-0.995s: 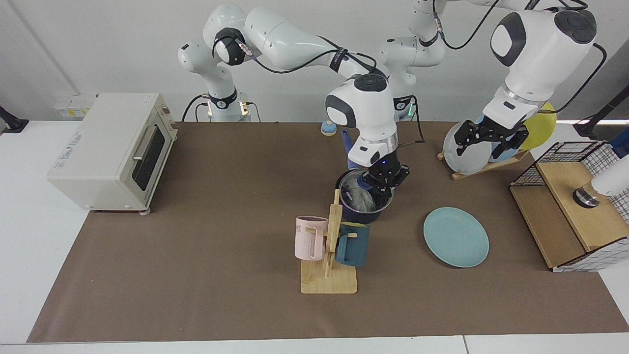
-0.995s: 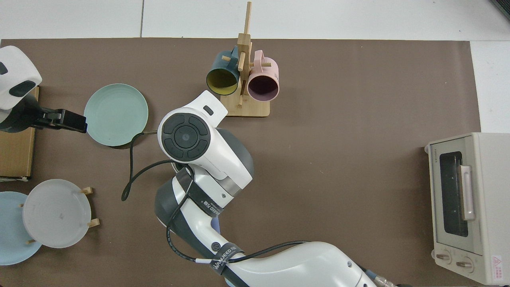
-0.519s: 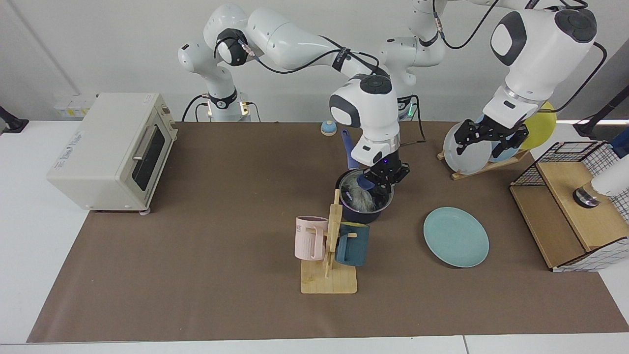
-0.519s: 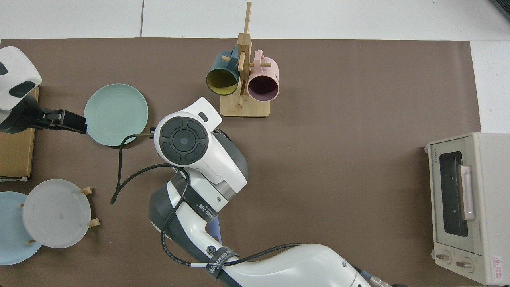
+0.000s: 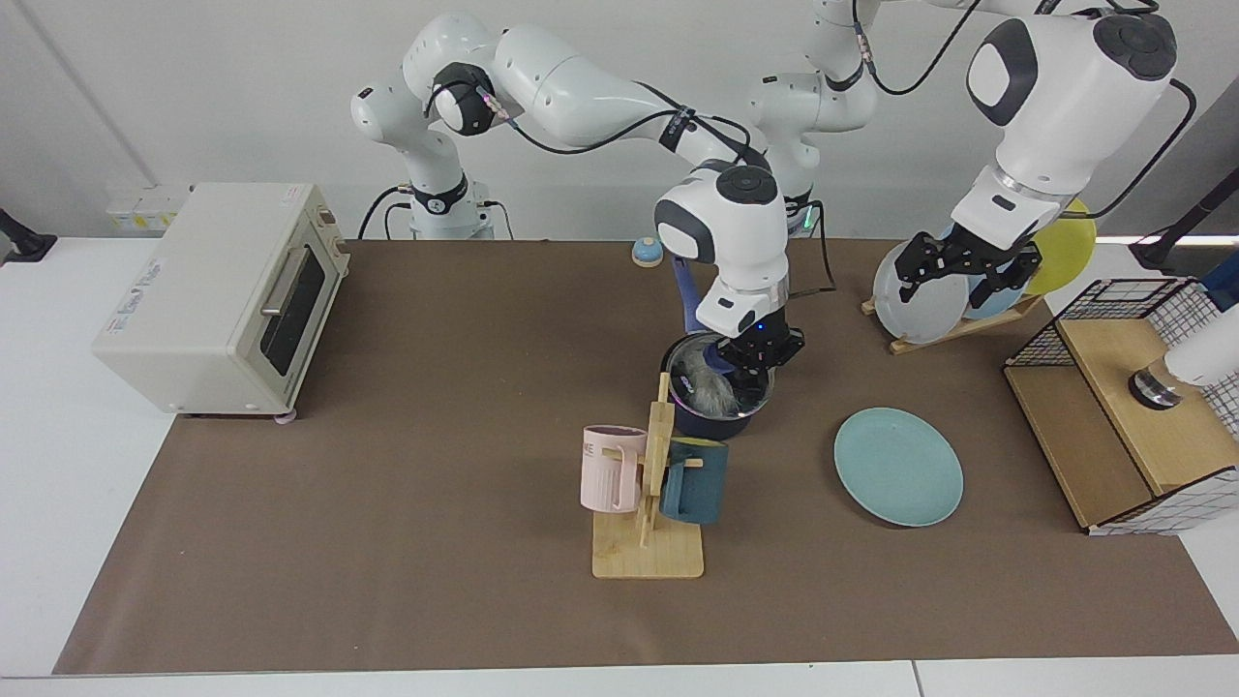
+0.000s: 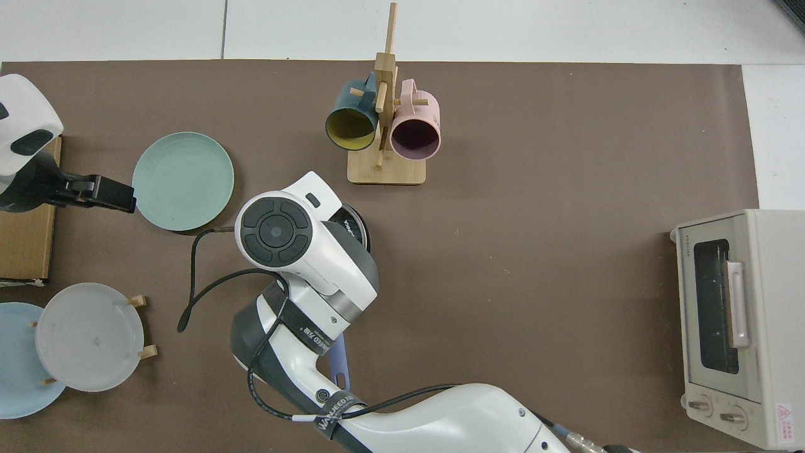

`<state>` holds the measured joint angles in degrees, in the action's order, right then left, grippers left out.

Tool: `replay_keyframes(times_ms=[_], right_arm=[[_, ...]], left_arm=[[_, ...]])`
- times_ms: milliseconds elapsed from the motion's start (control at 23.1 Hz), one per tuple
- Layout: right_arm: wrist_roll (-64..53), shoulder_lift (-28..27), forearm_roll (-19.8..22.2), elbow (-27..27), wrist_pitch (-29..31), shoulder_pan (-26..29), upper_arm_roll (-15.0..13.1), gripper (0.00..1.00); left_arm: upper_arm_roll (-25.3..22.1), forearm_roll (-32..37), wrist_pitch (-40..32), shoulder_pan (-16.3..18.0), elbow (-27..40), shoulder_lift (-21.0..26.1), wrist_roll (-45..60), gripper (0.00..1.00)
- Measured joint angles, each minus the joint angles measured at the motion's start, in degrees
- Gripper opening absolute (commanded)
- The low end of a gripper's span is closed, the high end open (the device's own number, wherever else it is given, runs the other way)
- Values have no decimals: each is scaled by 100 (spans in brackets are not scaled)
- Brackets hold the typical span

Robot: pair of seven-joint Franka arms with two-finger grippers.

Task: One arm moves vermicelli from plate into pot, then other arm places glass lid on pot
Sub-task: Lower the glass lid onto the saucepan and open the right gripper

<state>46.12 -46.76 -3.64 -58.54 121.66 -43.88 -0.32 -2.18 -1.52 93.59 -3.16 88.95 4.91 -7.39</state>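
Right tool (image 5: pixel 753 360) hangs over the pot's far rim, reaching from the arm based at the facing view's left; you see its dark fingers shut. Left tool (image 5: pixel 968 274) waits high in front of the plate rack, fingers parted and empty; in the top view it shows at the edge of the frame (image 6: pixel 94 192), just beside the teal plate.

Largest to smallest, your table (image 5: pixel 407 542) holds:
- toaster oven (image 5: pixel 223 295), at the brown mat's end, door shut.
- wire-sided wooden crate (image 5: pixel 1128 407) at the opposite end.
- plate rack (image 5: pixel 953 324) with a grey plate (image 5: pixel 915 295), a pale blue one and a yellow one standing on edge.
- mug tree (image 5: pixel 649 503), pink mug (image 5: pixel 610 469) and dark teal mug (image 5: pixel 695 481) hung on it, just in front of the pot.
- plate (image 5: pixel 898 467), teal, flat on the mat, bare, near the pot but apart.
- pot (image 5: pixel 711 418), navy, upright, its blue handle (image 6: pixel 338 365) running back under the right arm.
- vermicelli (image 5: pixel 705 382), a pale clump inside the pot, on the side away from the tool.
- small blue knob (image 5: pixel 647 253) near the table's far edge; you cannot make out any glass around it.
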Motion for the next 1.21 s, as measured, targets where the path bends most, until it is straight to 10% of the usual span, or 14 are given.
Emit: replay_keyframes(times_ms=[1211], right_arm=[[1,145,-1,76,-65,182,-51,0]], left_arm=[[-3,0,-167,0,0,-36,0,100]])
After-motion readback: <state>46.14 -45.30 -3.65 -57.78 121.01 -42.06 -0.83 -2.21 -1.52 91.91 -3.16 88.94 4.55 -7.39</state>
